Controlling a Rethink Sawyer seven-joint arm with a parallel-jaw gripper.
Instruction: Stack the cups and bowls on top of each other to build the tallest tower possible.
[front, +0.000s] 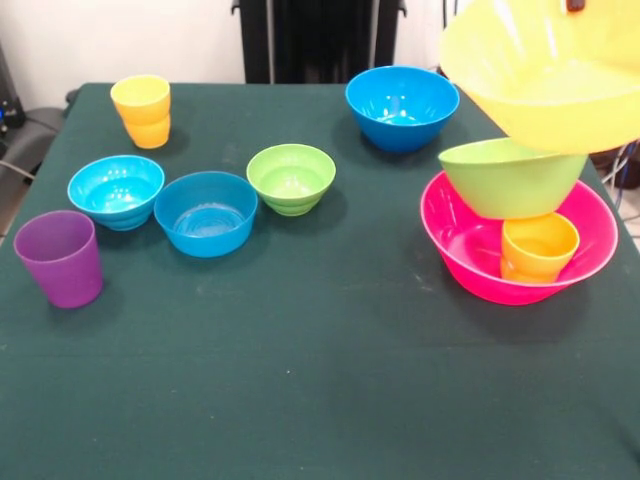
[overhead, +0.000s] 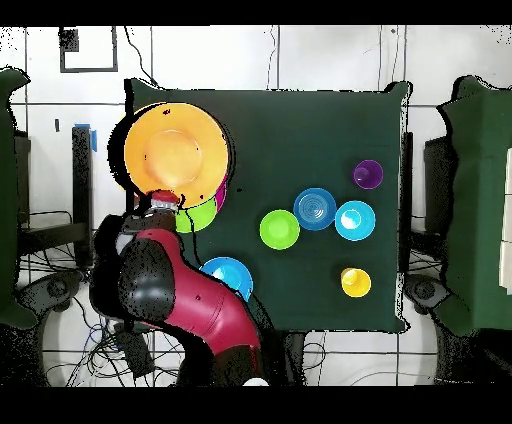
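The tower stands at the right in the front view: a large pink bowl (front: 455, 245) holds an orange cup (front: 538, 248), and a medium green bowl (front: 510, 178) rests tilted on the cup. The large orange bowl (front: 545, 70) hangs tilted just above the green bowl, held by its rim. Only a tip of my gripper (front: 575, 5) shows at the top edge. In the overhead view my gripper (overhead: 163, 200) grips the near rim of the orange bowl (overhead: 177, 150), which covers most of the pink bowl (overhead: 221, 192) and the green bowl (overhead: 200, 215).
Loose on the green table (front: 320, 380) are a medium blue bowl (front: 402, 105), a small green bowl (front: 291, 178), a small blue bowl (front: 206, 212), a cyan bowl (front: 116, 190), a purple cup (front: 60, 258) and a yellow cup (front: 141, 110).
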